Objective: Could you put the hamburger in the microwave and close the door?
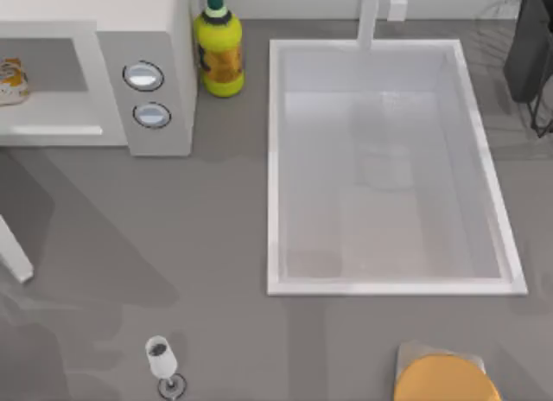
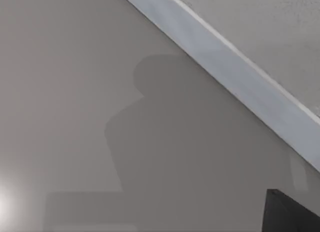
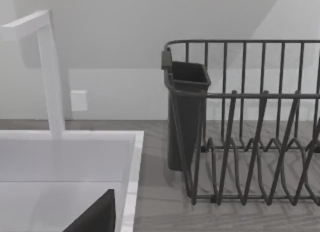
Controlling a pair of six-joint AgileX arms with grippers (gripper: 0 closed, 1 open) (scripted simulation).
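From above, the hamburger (image 1: pixel 10 81) sits inside the microwave (image 1: pixel 155 38) cavity at the worktop's (image 1: pixel 207 245) far left, beside a yellow bottle (image 1: pixel 219 51) and the sink (image 1: pixel 275 176). The door (image 1: pixel 13 250) stands open. The left wrist view shows worktop and a white edge; the right wrist view, faucet (image 3: pixel 50 77) and dish rack (image 3: pixel 240 122). Neither hand's state can be told.
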